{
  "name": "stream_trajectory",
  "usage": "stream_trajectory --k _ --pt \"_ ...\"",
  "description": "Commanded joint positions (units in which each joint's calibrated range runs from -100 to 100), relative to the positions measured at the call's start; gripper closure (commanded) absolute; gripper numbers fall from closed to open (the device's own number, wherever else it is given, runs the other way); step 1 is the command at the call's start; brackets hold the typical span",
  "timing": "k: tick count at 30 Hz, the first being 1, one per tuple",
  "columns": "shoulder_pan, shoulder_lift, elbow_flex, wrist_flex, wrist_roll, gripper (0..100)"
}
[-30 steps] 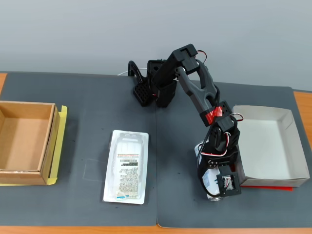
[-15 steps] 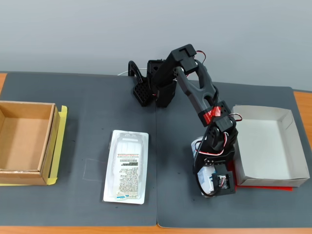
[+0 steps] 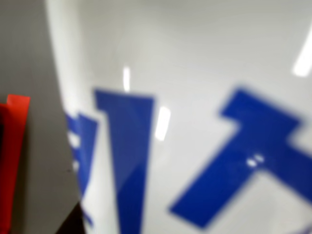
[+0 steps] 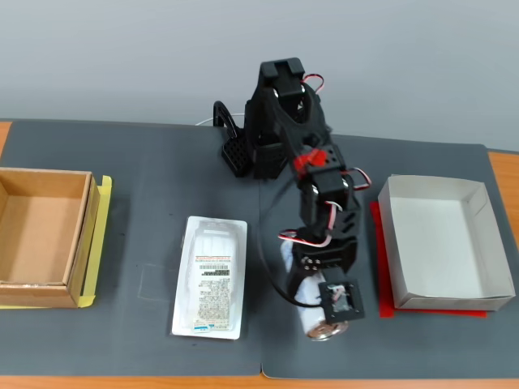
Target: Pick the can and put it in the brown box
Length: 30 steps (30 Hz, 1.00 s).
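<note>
The can (image 4: 315, 318) is held on its side above the dark mat in the fixed view, its silver end (image 4: 327, 331) toward the front edge. In the wrist view the can (image 3: 195, 97) fills the frame, white with large blue lettering, very close and blurred. My gripper (image 4: 318, 285) is down over the can, with the wrist and camera mount covering the fingers, which are closed on it. The brown box (image 4: 84, 235) stands open at the far left of the fixed view, with nothing inside.
A flat white plastic tray (image 4: 211, 275) with a printed label lies left of the can. A white paper box (image 4: 391, 243) on a red sheet (image 4: 438, 311) stands close on the right; the red sheet shows in the wrist view (image 3: 12, 146). The arm's base (image 4: 280, 121) is at the back.
</note>
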Motion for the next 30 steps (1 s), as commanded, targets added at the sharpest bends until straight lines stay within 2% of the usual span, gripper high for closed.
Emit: stream_trajectory --k 1,7,16,24,30 --pt "5.0 -8.4 -2.5 0.9 4.9 86" --pt "12.8 -14.3 -10.8 8.1 10.9 86" --pt "23.1 -14.4 -30.4 21.1 18.6 85" --pt "36.4 -14.3 -31.1 20.1 27.9 85" --pt "45.0 -9.7 -31.6 15.7 31.8 85"
